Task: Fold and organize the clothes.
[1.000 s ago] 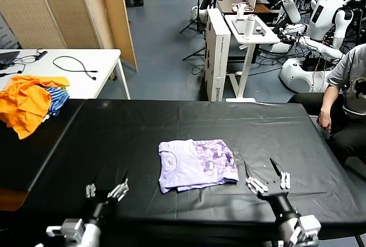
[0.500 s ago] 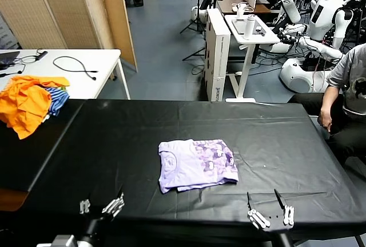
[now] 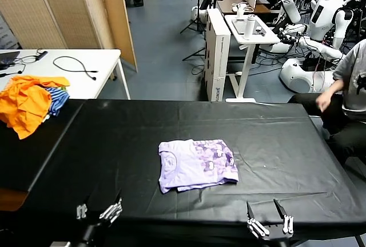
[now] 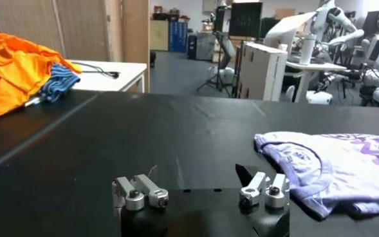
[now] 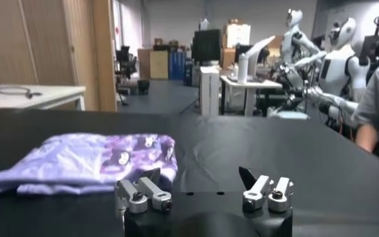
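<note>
The clothes, a pale lavender T-shirt (image 3: 196, 164) with a darker purple print on its right half, lie folded into a rough rectangle in the middle of the black table (image 3: 114, 144). The shirt also shows in the left wrist view (image 4: 334, 167) and the right wrist view (image 5: 86, 161). My left gripper (image 3: 98, 210) is low at the table's near edge, left of the shirt, open and empty. My right gripper (image 3: 269, 221) sits at the near edge to the shirt's right, also open and empty. Neither touches the shirt.
A heap of orange and blue-striped garments (image 3: 28, 101) lies at the table's far left corner. A white side table (image 3: 68, 70) with cables stands behind it. A seated person (image 3: 349, 98) is at the right, with robots and desks farther back.
Both grippers have drawn back toward me and sunk lower at the near edge, staying open. The shirt has not moved. The person at the right has shifted an arm.
</note>
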You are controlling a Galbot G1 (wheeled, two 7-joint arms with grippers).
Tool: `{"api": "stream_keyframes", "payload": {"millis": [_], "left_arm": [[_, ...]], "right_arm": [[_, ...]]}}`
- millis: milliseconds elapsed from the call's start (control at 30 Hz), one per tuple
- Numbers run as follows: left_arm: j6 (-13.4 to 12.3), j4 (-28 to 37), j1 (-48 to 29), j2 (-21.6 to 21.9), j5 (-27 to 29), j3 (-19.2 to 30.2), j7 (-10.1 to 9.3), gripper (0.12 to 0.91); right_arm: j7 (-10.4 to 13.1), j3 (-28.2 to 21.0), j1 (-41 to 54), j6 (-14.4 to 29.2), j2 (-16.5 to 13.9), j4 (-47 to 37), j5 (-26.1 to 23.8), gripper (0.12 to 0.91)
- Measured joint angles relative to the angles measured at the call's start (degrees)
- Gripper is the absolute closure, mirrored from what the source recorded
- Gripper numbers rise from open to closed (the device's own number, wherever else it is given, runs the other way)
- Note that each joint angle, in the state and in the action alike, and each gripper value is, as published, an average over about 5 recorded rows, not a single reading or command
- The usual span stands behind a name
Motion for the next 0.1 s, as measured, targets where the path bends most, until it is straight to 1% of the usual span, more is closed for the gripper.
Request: {"api": "stream_keyframes", "payload": {"millis": [100], "left_arm": [[0.01,0.1,0.03,-0.05,0.05,-0.09,0.18,0.123]], "right_arm": [[0.01,0.09,-0.42,-0.88,0.01,0.58,-0.06,0.118]]}}
